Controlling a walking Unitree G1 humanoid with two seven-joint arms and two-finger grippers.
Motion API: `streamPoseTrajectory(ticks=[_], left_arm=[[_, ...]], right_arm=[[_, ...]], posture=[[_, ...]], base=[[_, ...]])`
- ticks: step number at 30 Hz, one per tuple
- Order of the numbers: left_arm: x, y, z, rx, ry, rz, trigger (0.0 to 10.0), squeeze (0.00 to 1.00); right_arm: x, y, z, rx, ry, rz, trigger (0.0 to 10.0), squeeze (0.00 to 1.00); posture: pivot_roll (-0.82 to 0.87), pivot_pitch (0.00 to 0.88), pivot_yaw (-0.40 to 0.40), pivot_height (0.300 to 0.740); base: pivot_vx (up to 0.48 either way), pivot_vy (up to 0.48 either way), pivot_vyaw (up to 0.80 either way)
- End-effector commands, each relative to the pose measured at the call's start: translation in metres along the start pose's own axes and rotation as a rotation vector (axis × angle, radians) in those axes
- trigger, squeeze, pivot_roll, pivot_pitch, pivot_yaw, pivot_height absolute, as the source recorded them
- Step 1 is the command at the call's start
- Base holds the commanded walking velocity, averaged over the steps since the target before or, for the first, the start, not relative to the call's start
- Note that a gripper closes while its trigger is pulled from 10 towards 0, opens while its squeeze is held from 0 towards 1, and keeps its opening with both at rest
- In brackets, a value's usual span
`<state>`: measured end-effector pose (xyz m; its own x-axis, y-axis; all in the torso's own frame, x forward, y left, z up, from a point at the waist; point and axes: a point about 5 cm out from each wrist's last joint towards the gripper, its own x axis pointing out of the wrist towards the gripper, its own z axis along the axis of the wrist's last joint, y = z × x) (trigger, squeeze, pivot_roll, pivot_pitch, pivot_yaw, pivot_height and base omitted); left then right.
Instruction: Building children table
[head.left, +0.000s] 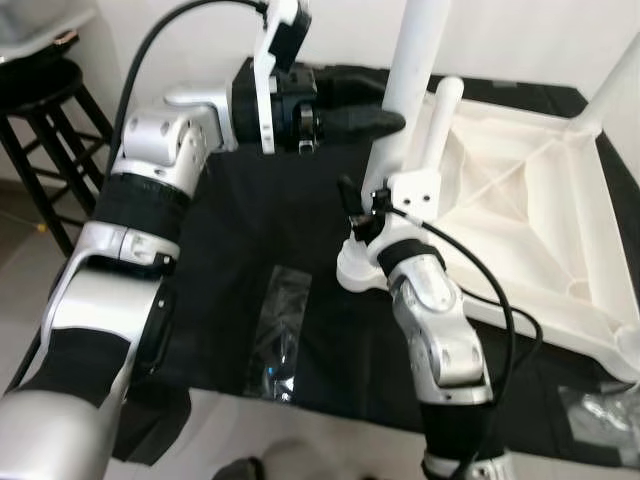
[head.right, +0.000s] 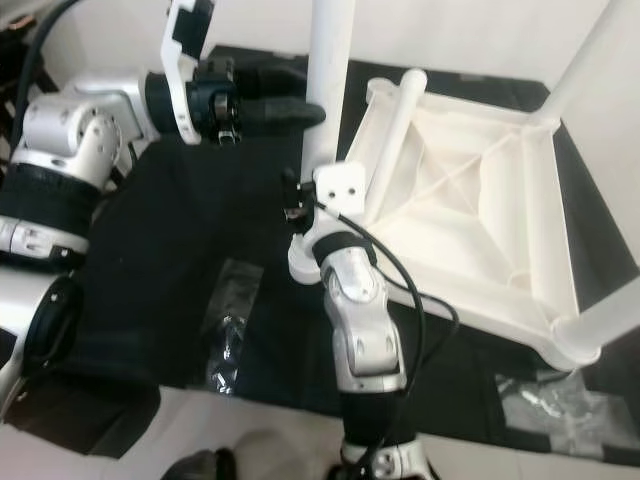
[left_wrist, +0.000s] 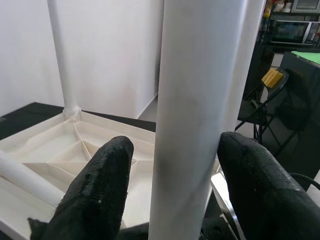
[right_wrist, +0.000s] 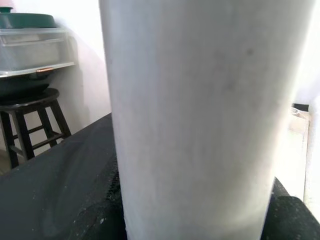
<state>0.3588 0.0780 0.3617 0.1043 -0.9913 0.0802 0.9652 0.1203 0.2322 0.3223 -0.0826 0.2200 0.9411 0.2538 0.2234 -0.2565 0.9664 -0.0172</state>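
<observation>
On a black cloth (head.left: 230, 240) spread over the work surface lies the white table top (head.left: 530, 230), upside down, its ribbed underside facing up. An upright white leg (head.left: 415, 70) rises at its near-left corner, just beside the cloth's middle. Two more legs stand at other corners: one at the far right (head.left: 615, 80) and one at the near right (head.right: 610, 320). A loose white leg (head.left: 440, 125) lies tilted across the frame, next to the upright one.

The left gripper (head.left: 385, 122) reaches in from the left, high on the upright leg. In the left wrist view its fingers (left_wrist: 100, 185) are spread, one on each side of the leg with narrow gaps showing. The right gripper (head.left: 365, 225) is low on the same leg near its base; its wrist view shows the leg very close, with black fingertips (right_wrist: 287, 217) at both edges, but whether they press it I cannot tell.

A clear plastic bag (head.left: 280, 335) lies on the cloth near the front edge, another (head.right: 540, 395) at the right. A dark wooden stool (head.left: 50, 110) stands at the left, carrying a clear bin (right_wrist: 35, 47)
</observation>
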Motion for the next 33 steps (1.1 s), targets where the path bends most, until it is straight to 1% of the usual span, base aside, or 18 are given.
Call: streamPoseTrajectory(ticks=[1,4,5,7,8,14,15,16,17,20,21,23,25,26,27,29,30,33], left_arm=[[0.004,0.0,-0.003,0.001,0.016,-0.002,10.0,0.0],[0.003,0.001,-0.002,0.003,0.016,0.014,9.6,0.0],[0.002,0.002,-0.002,0.005,0.02,0.027,5.1,0.0],[0.002,0.002,-0.002,0.005,0.02,0.027,5.1,0.0],[0.002,0.003,-0.003,0.004,0.023,0.031,0.0,0.0],[0.002,0.002,-0.003,0.001,0.021,0.024,0.0,0.0],[0.003,0.002,-0.003,0.0,0.019,0.021,0.0,0.0],[0.004,0.002,-0.003,-0.002,0.018,0.019,0.0,0.0],[0.004,0.002,-0.004,-0.003,0.016,0.017,0.0,0.0],[0.005,0.002,-0.004,-0.003,0.016,0.015,0.0,0.0],[0.005,0.002,-0.005,-0.002,0.015,0.015,0.0,0.0],[0.006,0.002,-0.005,-0.002,0.014,0.015,0.0,0.0],[0.007,0.001,-0.005,0.001,0.007,0.01,0.0,0.0],[0.007,0.001,-0.005,0.001,0.007,0.01,0.0,0.0],[0.008,0.001,-0.005,0.004,0.005,0.007,0.0,0.0],[0.008,0.001,-0.005,0.005,0.005,0.007,0.0,0.0],[0.008,0.001,-0.005,0.005,0.004,0.005,0.0,0.0],[0.008,0.001,-0.005,0.004,0.003,0.002,0.0,0.0]], right_arm=[[-0.003,0.005,-0.042,0.077,0.187,-0.019,0.0,0.0],[0.0,0.008,-0.038,0.067,0.173,-0.022,0.0,0.0],[-0.003,0.011,-0.035,0.054,0.177,-0.028,0.0,0.0],[-0.003,0.011,-0.035,0.054,0.177,-0.028,0.0,0.0],[-0.008,0.016,-0.032,0.044,0.191,-0.048,0.0,0.0],[-0.01,0.018,-0.028,0.042,0.188,-0.041,0.0,0.0],[-0.008,0.019,-0.025,0.05,0.175,-0.007,1.6,0.0],[-0.006,0.022,-0.02,0.055,0.153,0.059,10.0,0.0],[-0.004,0.025,-0.015,0.023,0.115,0.153,10.0,0.0],[0.0,0.022,-0.008,0.007,0.073,0.231,10.0,0.0],[0.005,0.016,0.001,-0.008,0.034,0.359,10.0,1.0],[0.008,0.011,0.007,-0.017,0.01,0.438,10.0,1.0],[0.013,-0.009,0.024,-0.09,-0.02,0.7,10.0,1.0],[0.013,-0.009,0.024,-0.09,-0.02,0.7,10.0,1.0],[0.017,-0.026,0.037,-0.128,-0.024,0.874,10.0,0.45],[0.019,-0.03,0.04,-0.127,-0.023,0.905,10.0,0.45],[0.022,-0.035,0.042,-0.106,-0.014,0.933,10.0,0.0],[0.028,-0.04,0.042,-0.067,0.009,0.984,10.0,0.0]], posture=[[0.08,0.174,0.009,0.74],[0.08,0.168,0.009,0.74],[0.08,0.163,0.013,0.74],[0.08,0.163,0.013,0.74],[0.08,0.159,0.016,0.74],[0.07,0.155,0.018,0.74],[0.07,0.153,0.018,0.74],[0.07,0.153,0.018,0.74],[0.07,0.153,0.018,0.74],[0.06,0.152,0.017,0.74],[0.05,0.149,0.013,0.74],[0.05,0.149,0.013,0.74],[0.05,0.145,0.01,0.74],[0.05,0.145,0.01,0.74],[0.04,0.141,0.006,0.74],[0.04,0.141,0.006,0.74],[0.04,0.141,0.006,0.74],[0.05,0.139,0.006,0.74]], base=[[0.0,0.0,0.0],[0.0,0.0,0.0],[0.0,0.0,0.0],[0.0,0.0,0.0],[0.0,0.0,0.0],[0.0,0.0,0.0],[0.0,0.0,0.0],[0.0,0.0,0.0],[0.0,0.0,0.0],[0.0,0.0,0.0],[0.0,0.0,0.0],[0.0,0.0,0.0],[0.0,0.0,0.0],[0.0,0.0,0.0],[0.0,0.0,0.0],[0.0,0.0,0.0],[0.0,0.0,0.0],[0.0,0.0,0.0]])
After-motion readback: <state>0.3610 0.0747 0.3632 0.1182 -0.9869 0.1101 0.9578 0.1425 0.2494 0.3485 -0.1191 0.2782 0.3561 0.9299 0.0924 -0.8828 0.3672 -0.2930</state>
